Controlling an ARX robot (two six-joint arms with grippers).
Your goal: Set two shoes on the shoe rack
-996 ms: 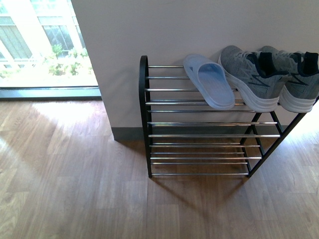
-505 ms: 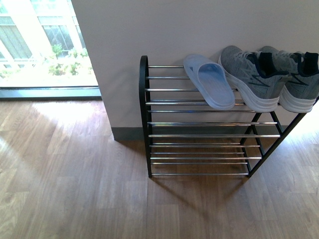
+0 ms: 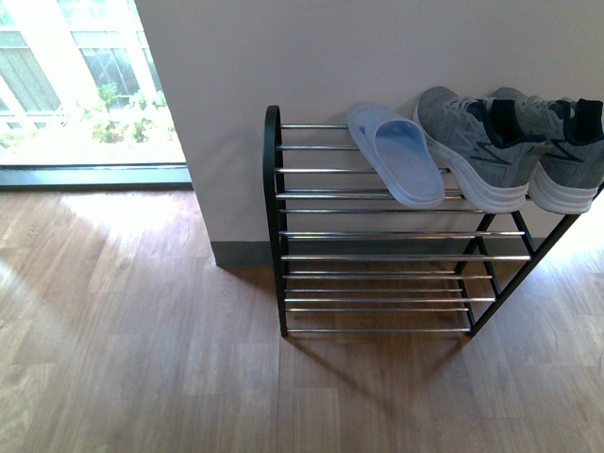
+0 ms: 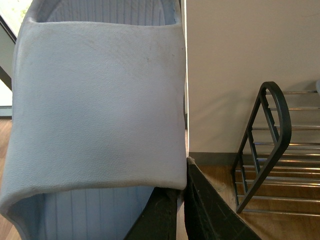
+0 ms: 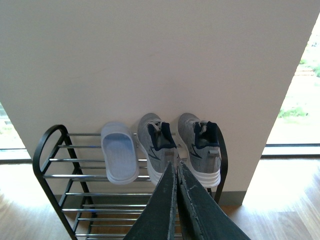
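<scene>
Front view: shoe rack (image 3: 283,236) against white wall (image 3: 330,57), black frame, silvery rods, several tiers. On top tier, pale blue slipper (image 3: 396,156) lying angled, toe toward the wall, just left of two grey sneakers (image 3: 472,151) sitting side by side, white soles facing out, right one cut by frame edge. Lower tiers bare rods. Wood floor (image 3: 123,330) in front, bright window (image 3: 85,85) to the left of the wall. No arm visible here.

Left wrist view: filled mostly by a second pale blue slipper (image 4: 95,110), strap broad and close to lens, ribbed footbed showing above and below the strap. Left fingers (image 4: 181,205) dark, pressed nearly together along the slipper's edge; looks clamped on the slipper rim, held up off the floor. Rounded black end of the rack visible beyond, well apart from the slipper, rods running off frame.

Right wrist view: right fingers (image 5: 176,205) closed tight together, no gap, nothing between them. Pointing toward the rack from in front, raised above it. Slipper on rack and both sneakers seen past the tips, all on the top tier against the wall. Sneakers with dark collars, toes toward the wall. Window light on both sides of the wall section.
</scene>
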